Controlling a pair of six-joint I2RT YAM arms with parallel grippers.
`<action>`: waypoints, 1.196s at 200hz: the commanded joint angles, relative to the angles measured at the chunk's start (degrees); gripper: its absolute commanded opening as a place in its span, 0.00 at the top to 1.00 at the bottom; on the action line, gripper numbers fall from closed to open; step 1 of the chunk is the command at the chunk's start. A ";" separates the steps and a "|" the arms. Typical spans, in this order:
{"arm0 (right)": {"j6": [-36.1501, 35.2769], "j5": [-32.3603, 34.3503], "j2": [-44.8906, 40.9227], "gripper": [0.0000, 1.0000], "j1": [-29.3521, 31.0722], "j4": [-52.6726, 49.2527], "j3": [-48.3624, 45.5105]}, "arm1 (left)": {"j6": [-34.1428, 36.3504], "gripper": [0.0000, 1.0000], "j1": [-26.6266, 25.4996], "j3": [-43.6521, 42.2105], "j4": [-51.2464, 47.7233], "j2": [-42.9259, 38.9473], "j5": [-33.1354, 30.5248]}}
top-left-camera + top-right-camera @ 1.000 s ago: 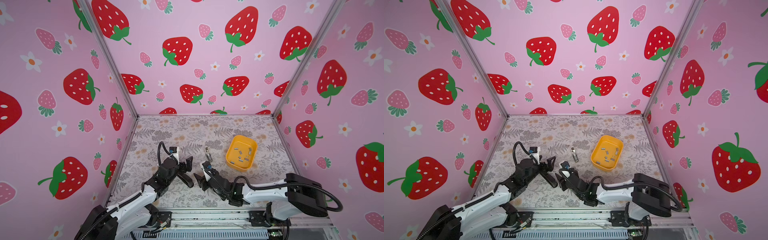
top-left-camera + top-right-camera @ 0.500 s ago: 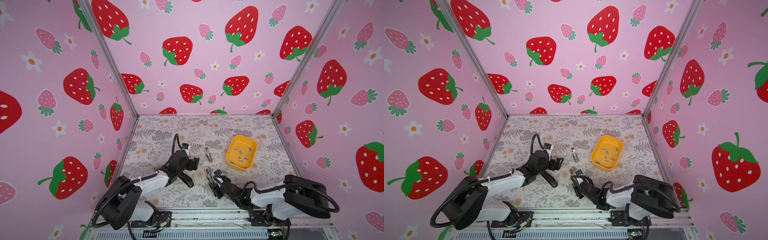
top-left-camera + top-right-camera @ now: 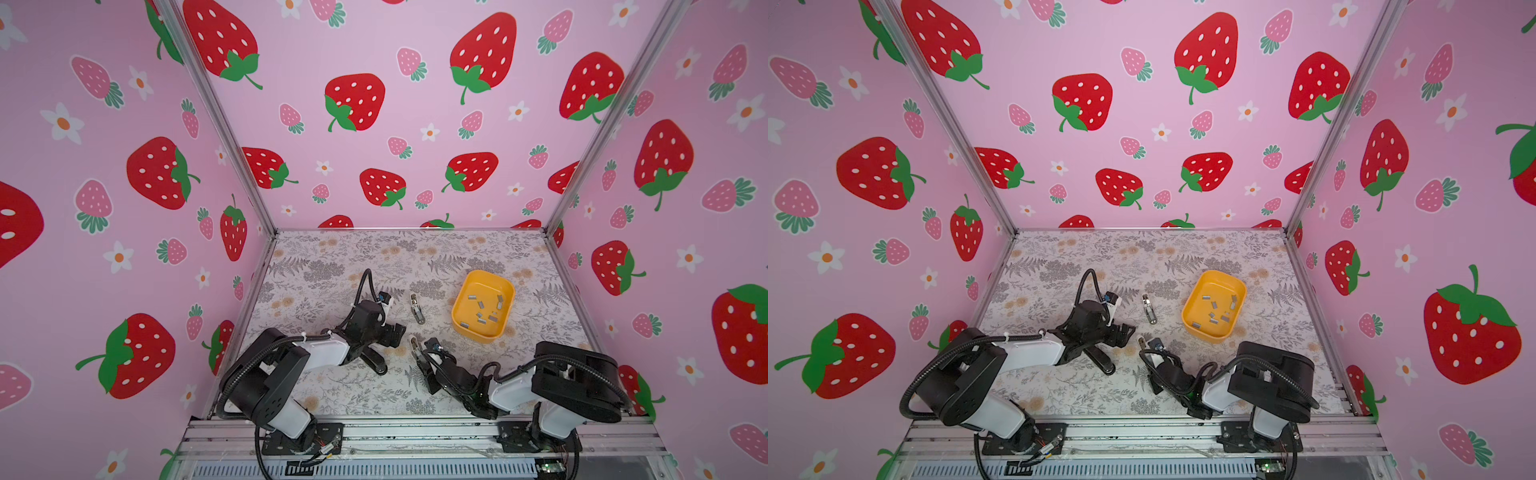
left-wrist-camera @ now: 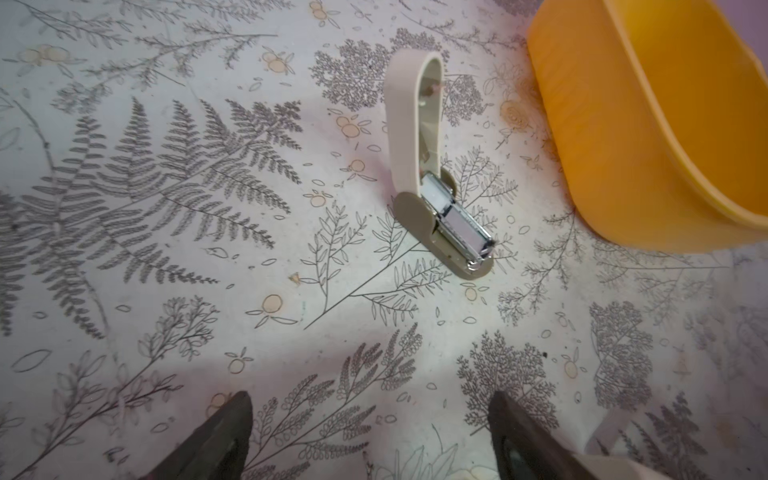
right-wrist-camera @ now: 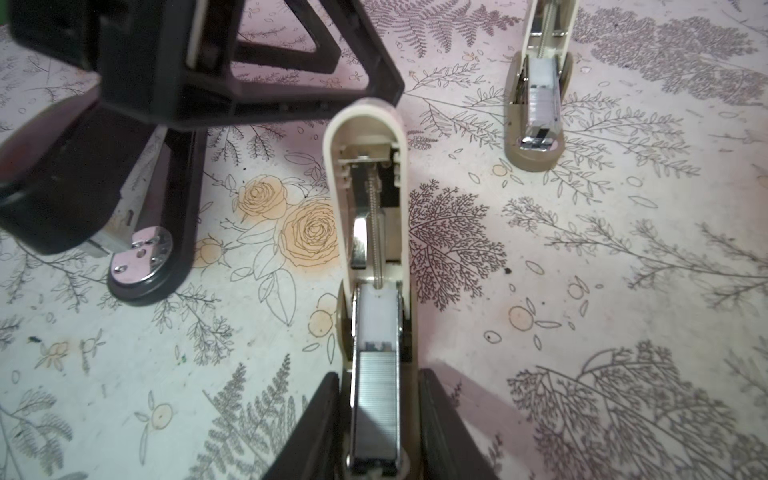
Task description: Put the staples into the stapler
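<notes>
Toward the counter's (image 3: 353, 399) 6 o'clock, right jaws grasp an open beige stapler (image 5: 374, 291), grey staples (image 5: 376, 399) seated; left jaws released; top views hide the magazine.

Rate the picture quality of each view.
Both top views: even light, wide-angle stretching toward the edges. Left wrist: tray soft at the edge, shadow band near the left claw. Right wrist: pink cast, glare on the anvil of the black stapler, staples in the beige stapler at the right claw blurring toward the lens.
</notes>
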 commanded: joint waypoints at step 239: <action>-2.62 -2.87 -16.41 0.83 -2.76 -11.23 0.68 | 12.01 0.12 -10.80 -4.94 8.11 0.33 -0.29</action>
